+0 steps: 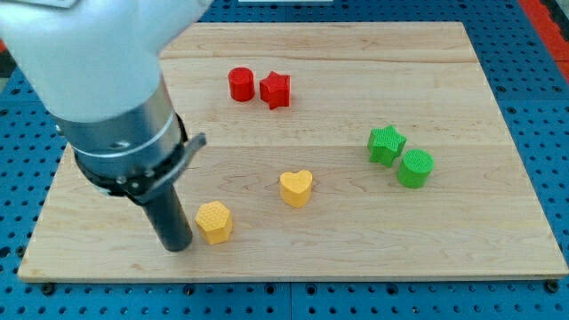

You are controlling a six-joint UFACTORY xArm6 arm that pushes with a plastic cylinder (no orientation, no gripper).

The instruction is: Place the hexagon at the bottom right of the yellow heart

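Note:
The yellow hexagon lies near the view's bottom, left of centre. The yellow heart lies to its upper right, roughly a block's width away. My tip rests on the board just left of the hexagon, close to it or touching it; I cannot tell which. The rod rises from there to the arm's large white and grey body at the view's upper left.
A red cylinder and a red star sit side by side near the view's top. A green star and a green cylinder sit together at the right. The wooden board lies on a blue perforated table.

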